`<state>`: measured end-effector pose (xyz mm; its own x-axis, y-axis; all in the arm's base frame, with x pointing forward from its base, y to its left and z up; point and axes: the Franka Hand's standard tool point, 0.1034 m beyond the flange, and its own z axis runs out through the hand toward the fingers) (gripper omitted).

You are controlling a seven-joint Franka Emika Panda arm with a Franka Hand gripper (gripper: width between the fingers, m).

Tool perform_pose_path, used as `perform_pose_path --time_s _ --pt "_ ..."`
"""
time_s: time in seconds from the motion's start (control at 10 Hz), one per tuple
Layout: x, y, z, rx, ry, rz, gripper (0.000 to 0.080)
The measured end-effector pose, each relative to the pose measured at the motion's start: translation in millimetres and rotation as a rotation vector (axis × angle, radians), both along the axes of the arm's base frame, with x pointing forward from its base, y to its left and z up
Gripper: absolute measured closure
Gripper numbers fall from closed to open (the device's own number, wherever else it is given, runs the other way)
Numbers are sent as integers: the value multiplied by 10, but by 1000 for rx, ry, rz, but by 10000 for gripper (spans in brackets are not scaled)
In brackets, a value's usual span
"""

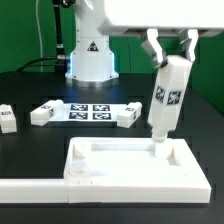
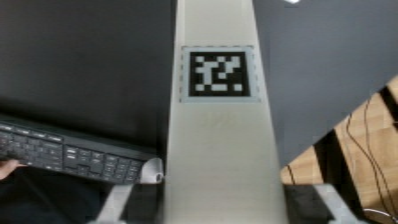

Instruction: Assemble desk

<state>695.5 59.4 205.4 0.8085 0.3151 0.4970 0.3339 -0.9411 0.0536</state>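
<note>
Starting with the exterior view, the desk top (image 1: 130, 172), a white rimmed tray, lies flat on the black table (image 1: 30, 150) nearest the camera. The gripper (image 1: 170, 58) hangs above the desk top's far corner on the exterior view's right, its fingers clamped on the upper end of a long white leg (image 1: 167, 98). The leg stands nearly upright, leaning slightly, with two square tags on its face. Its lower end hangs just above the desk top at that far corner. Beyond the desk top lies the marker board (image 1: 88, 110), with a loose leg (image 1: 42, 113) at one end and a second loose leg (image 1: 127, 116) at the other. A third loose leg (image 1: 7, 120) lies further toward the exterior view's left. A long white bar (image 1: 25, 186) runs from the desk top's near corner toward the exterior view's left. In the wrist view, the gripper (image 2: 222, 198) shows one of its fingers (image 2: 128, 200) on each side of the leg (image 2: 222, 130), pressed against it. One square tag (image 2: 219, 75) faces the camera. A keyboard (image 2: 71, 150) lies beside the leg.
</note>
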Motion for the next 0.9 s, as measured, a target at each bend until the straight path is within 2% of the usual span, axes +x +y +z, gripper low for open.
perform_pose_path --time_s 0.1,0.3,0.7,0.8,0.9 --pt "77 39 -28 8 14 3 509" --pt "37 251 -265 33 38 11 509" --pt "30 225 -264 30 37 12 509" --pt "-76 173 -287 29 38 14 509" --pt "-190 194 -326 31 31 13 509"
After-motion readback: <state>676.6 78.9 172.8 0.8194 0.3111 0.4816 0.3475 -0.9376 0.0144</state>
